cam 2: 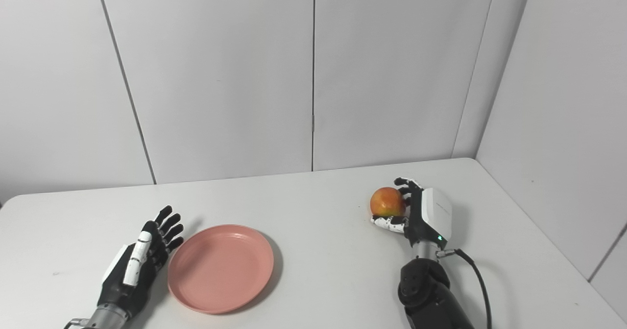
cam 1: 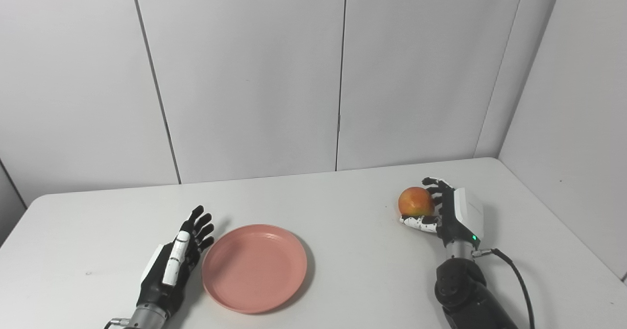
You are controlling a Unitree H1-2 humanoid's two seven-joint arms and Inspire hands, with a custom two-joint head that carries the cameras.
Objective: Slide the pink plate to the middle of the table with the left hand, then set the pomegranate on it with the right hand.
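Note:
The pink plate lies flat on the white table, left of centre near the front edge. My left hand is open with its fingers straight, standing edge-on right beside the plate's left rim. The pomegranate, red and yellow, sits on the table at the right. My right hand is wrapped around it, thumb in front and fingers over its far side. Both hands and both objects also show in the right eye view, with the plate and the fruit.
White wall panels stand behind the table and along its right side. A black cable runs from my right wrist toward the front edge. Bare tabletop lies between the plate and the pomegranate.

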